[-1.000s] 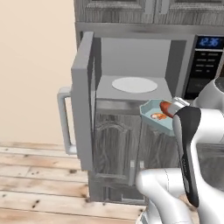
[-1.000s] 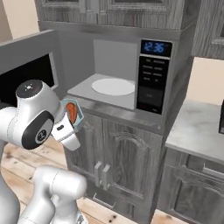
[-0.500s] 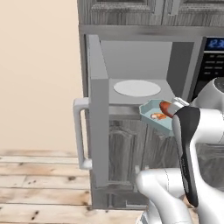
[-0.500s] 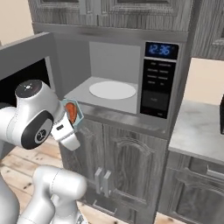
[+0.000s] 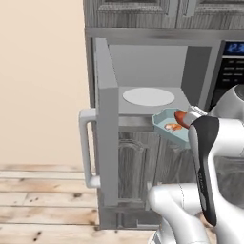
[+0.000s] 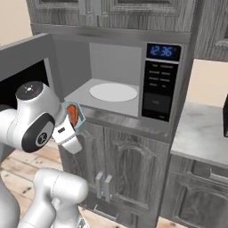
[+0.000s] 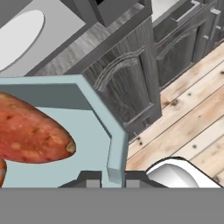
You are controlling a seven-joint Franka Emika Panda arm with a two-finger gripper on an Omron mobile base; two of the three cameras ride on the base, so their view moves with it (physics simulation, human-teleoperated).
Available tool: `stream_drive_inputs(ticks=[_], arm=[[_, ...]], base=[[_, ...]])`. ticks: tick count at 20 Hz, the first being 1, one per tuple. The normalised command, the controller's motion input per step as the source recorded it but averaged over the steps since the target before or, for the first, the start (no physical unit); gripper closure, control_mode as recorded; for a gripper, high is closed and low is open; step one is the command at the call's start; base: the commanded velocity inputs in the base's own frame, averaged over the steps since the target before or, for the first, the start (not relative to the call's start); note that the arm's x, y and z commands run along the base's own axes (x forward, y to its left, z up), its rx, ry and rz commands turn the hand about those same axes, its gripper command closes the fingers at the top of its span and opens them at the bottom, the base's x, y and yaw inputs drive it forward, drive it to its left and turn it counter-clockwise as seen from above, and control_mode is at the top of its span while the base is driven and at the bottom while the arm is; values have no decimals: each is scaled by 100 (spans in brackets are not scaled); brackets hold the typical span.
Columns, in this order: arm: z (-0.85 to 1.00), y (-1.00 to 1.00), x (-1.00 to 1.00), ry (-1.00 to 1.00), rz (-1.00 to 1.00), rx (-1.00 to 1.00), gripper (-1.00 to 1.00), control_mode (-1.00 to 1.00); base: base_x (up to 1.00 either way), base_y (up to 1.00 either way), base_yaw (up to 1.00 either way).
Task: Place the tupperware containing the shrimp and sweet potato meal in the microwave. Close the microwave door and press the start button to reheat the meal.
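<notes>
My gripper (image 7: 114, 176) is shut on the rim of the pale teal tupperware (image 7: 65, 131), and its two dark fingertips (image 7: 91, 179) pinch the wall. The tub (image 5: 169, 127) hangs tilted just in front of the open microwave (image 5: 190, 62), at the level of its floor edge. Inside it lie the orange-red sweet potato chunk (image 7: 30, 133) and small pale shrimp (image 5: 172, 127). The microwave door (image 5: 106, 128) stands swung wide to the left, its bar handle (image 5: 86, 147) facing outward. From the right, the tupperware (image 6: 72, 115) sits beside the arm's round joint, left of the microwave (image 6: 162, 84).
A round white turntable (image 5: 148, 96) lies on the cavity floor. The black control panel with its blue display (image 6: 163, 51) is right of the cavity. Grey cabinet doors (image 6: 129, 169) stand below, a grey counter (image 6: 200, 133) to the right, and a wooden floor (image 5: 43, 200) underneath.
Both base views have shifted a little, so the cameras moved with the base; the microwave now sits slightly further right. The tupperware stays in the grip at the same place by the arm.
</notes>
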Motion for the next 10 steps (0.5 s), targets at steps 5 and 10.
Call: stream_drive_inputs(ticks=[5,10], arm=[[0,0,0,0,0,0,100,100],[0,0,0,0,0,0,100,100]], base=[[1,-11,20],[3,-37,22]])
